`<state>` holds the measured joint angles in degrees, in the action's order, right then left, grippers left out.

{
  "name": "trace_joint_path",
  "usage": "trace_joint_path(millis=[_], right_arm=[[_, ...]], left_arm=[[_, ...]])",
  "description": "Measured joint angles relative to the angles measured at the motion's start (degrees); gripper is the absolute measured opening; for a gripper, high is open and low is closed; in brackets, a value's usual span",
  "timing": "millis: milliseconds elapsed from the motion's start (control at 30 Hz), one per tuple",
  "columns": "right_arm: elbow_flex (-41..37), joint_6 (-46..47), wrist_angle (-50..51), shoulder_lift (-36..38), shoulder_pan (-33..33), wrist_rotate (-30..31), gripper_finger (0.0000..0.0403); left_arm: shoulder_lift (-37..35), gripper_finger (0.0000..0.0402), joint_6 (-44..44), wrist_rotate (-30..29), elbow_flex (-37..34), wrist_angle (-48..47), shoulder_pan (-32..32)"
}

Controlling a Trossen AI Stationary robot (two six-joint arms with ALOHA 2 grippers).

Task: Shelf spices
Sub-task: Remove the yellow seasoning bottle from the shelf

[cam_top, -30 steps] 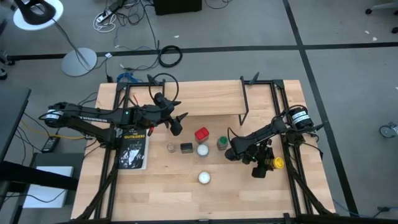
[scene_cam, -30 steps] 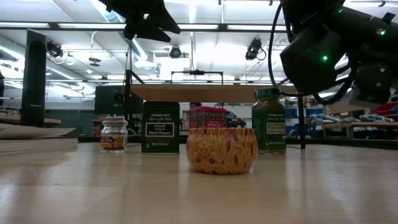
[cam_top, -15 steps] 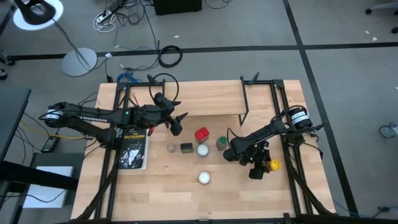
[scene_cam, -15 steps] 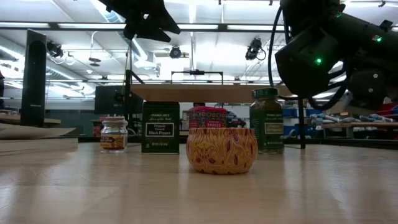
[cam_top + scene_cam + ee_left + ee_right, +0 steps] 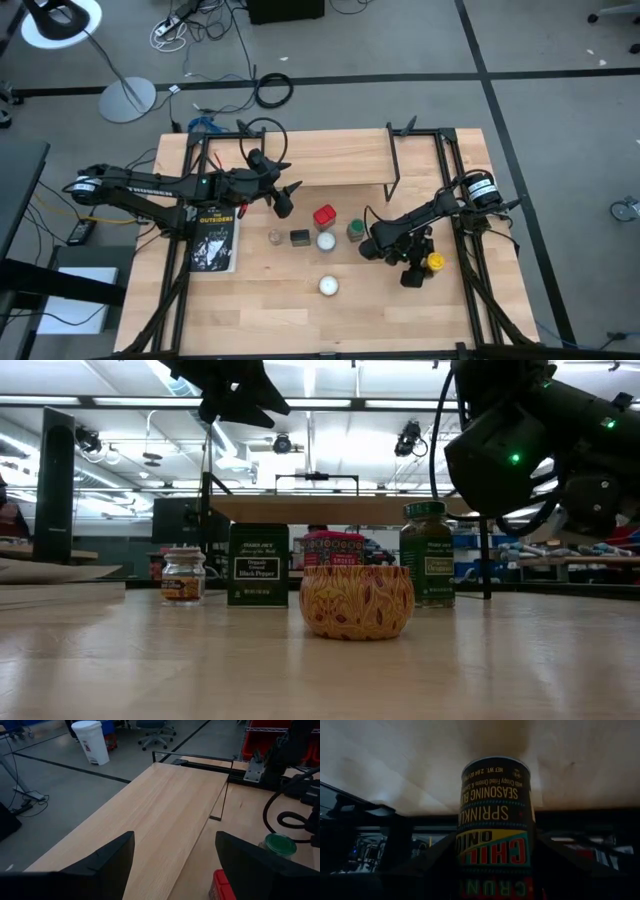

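Right end effector (image 5: 418, 270) clamped on the yellow-lidded spice jar (image 5: 431, 263), lower right of the high frame, above the wooden surface (image 5: 380, 300).
The wrist view shows dark fingers pressing both sides of the jar's labelled body (image 5: 495, 835). It looks a rigid, light, smooth cylinder, likely to slip, so mid-body is the sound hold. Nearer centre stand the small tan jar (image 5: 275, 237), dark square tin (image 5: 299, 237), red box (image 5: 324, 216) and green-lidded jar (image 5: 356, 230). Further up, the light-wood shelf on black legs (image 5: 340, 160) is bare. The left end effector (image 5: 288, 200), fingers spread, hovers left of centre.
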<state>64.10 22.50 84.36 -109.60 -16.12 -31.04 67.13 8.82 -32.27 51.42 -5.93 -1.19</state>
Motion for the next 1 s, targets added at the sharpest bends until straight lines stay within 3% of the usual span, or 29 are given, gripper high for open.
trace_joint_path(millis=[233, 633, 1000], right_arm=[[0.1, -0.7, 4.7, 0.0, 0.0, 0.2, 0.0242], [8.5, -1.2, 3.1, 0.0, 0.1, 7.3, 0.0242], [10.1, -1.2, -0.6, 0.0, 0.1, 8.4, 0.0242]], left_arm=[[0.0, 0.0284, 0.0, 0.0, 0.0, 0.0, 0.0], [0.0, 0.0284, -0.9, 0.0, 0.0, 0.0, 0.0], [0.0, 0.0284, -0.9, 0.0, 0.0, 0.0, 0.0]])
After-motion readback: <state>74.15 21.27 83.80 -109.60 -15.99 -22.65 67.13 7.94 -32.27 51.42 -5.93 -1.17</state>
